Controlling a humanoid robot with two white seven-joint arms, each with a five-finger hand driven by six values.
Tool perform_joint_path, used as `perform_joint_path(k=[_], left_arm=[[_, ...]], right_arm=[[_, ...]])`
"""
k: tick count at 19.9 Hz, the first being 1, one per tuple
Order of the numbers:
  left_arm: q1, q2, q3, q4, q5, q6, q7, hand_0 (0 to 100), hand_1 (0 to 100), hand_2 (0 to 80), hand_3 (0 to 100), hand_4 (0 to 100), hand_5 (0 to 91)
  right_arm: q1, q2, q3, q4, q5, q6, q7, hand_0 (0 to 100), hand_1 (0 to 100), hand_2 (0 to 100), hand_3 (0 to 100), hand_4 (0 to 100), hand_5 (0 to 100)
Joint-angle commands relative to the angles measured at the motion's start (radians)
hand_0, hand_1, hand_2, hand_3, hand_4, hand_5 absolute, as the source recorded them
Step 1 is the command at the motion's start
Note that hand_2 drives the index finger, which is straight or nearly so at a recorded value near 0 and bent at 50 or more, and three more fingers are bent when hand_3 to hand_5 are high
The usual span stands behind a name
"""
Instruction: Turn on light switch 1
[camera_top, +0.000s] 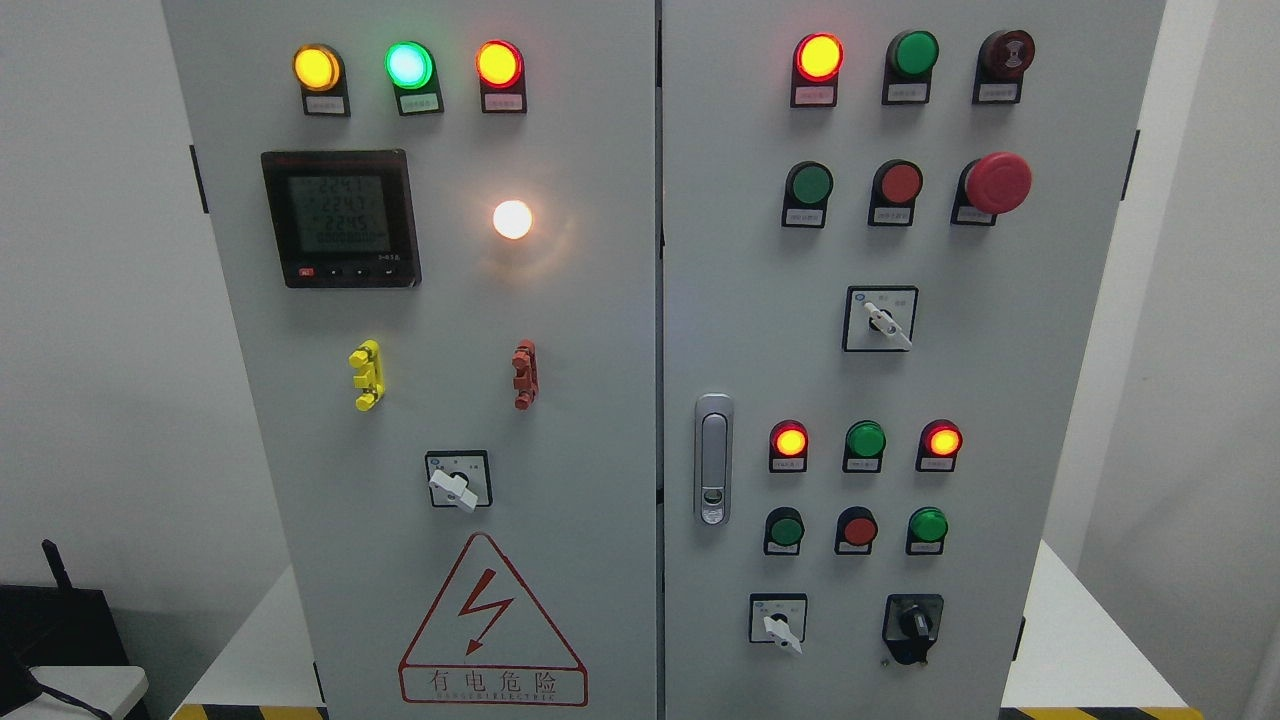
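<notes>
Grey cabinet (560, 330) fills view with its selector switch (458, 481); neither hand shows.

**Legible markings on the control cabinet**

We read few markings on the grey cabinet (600, 400). The digital meter (340, 218) on the left door showed three rows of digits, roughly 224.1, 224.3 and 224.5, though blur left the last figures uncertain. Below, a red triangular warning sign (492, 625) carried a lightning bolt and the characters 有电危险. The small label plates (323, 103) under the lamps and buttons bore print too fine for us to read.
</notes>
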Motion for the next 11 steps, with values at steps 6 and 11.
perform_joint_path(k=[6, 11], left_arm=[[-0.080, -0.027, -0.213, 0.224, 0.019, 0.056, 0.010, 50, 5, 0.0, 0, 0, 0.0], [-0.082, -0.030, -0.212, 0.226, 0.019, 0.057, 0.010, 50, 4, 0.0, 0, 0, 0.0]], right_arm=[[0.000, 0.000, 0.000, 0.000, -0.017, 0.001, -0.001, 12, 39, 0, 0, 0, 0], [0.000, 0.000, 0.000, 0.000, -0.017, 0.001, -0.001, 12, 39, 0, 0, 0, 0]])
